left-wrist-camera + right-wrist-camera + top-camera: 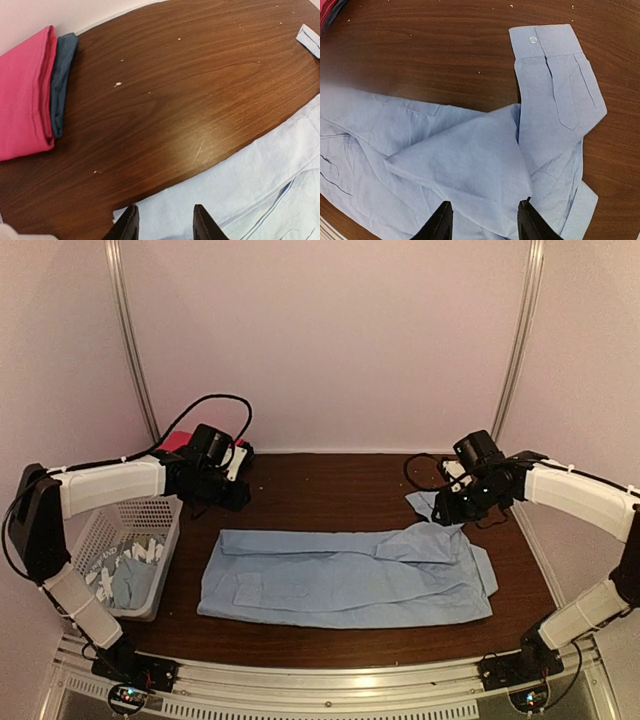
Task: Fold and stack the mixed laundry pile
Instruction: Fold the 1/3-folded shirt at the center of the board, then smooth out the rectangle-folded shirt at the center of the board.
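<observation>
Left gripper (164, 222) released, empty, shirt (260, 190) hem just under it. Right gripper (485, 220) released too, over the folded sleeve, cuff (545, 40) ahead-right on surface (420, 50).

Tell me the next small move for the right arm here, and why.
Probably reach the open right gripper to the sleeve cuff and fold it inward onto the shirt. That sleeve juts out beyond the otherwise flat, spread body, and the gripper holds nothing.

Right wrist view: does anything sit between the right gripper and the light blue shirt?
Nothing visible does. The right gripper, jaws apart, hangs directly over the light blue shirt, with only the shirt's own cloth showing beneath it.
</observation>
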Robot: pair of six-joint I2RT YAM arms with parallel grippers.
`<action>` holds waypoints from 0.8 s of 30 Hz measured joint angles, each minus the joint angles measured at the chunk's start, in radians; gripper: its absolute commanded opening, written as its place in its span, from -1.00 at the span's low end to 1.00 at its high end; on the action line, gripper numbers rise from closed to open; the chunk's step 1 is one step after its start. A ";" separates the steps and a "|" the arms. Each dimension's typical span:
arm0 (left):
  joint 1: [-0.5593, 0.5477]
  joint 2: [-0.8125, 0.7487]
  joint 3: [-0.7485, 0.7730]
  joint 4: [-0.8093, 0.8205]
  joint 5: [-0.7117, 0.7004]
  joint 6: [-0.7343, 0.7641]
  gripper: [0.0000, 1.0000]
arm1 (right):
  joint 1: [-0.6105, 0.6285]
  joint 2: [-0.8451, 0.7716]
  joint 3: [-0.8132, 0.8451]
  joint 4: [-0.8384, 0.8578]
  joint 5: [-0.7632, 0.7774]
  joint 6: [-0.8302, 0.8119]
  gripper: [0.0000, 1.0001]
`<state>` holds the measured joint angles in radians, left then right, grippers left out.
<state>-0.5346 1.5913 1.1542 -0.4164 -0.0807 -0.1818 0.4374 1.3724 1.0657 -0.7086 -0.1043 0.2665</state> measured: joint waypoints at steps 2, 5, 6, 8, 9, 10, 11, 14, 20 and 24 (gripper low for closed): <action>-0.021 0.071 0.048 0.024 0.015 0.002 -0.27 | 0.000 0.068 0.035 0.042 -0.012 -0.004 -0.16; -0.056 0.166 0.077 0.033 0.032 0.004 -0.30 | 0.000 0.173 0.049 0.106 -0.037 -0.005 -0.21; -0.067 0.198 0.078 0.032 0.041 0.004 -0.31 | 0.000 0.205 0.048 0.119 -0.045 -0.005 -0.23; -0.084 0.249 0.077 0.025 0.052 0.003 -0.32 | 0.000 0.253 0.047 0.138 -0.061 -0.005 -0.24; -0.089 0.268 0.073 0.024 0.056 0.002 -0.33 | 0.000 0.273 0.042 0.151 -0.070 -0.004 -0.25; -0.092 0.277 0.066 0.024 0.060 0.000 -0.33 | 0.001 0.284 0.030 0.166 -0.079 -0.004 -0.26; -0.093 0.282 0.050 0.024 0.060 -0.002 -0.34 | 0.003 0.288 0.010 0.179 -0.085 -0.001 -0.27; -0.094 0.282 -0.003 0.018 0.058 -0.015 -0.36 | 0.007 0.286 -0.066 0.209 -0.113 0.016 -0.34; -0.097 0.270 -0.055 0.008 0.020 -0.065 -0.40 | 0.023 0.266 -0.191 0.270 -0.160 0.064 -0.42; -0.100 0.240 -0.094 0.018 0.013 -0.082 -0.37 | 0.029 0.253 -0.217 0.301 -0.168 0.080 -0.34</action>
<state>-0.6342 1.8309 1.0603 -0.3985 -0.0673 -0.2642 0.4664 1.6257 0.8490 -0.4076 -0.2722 0.3466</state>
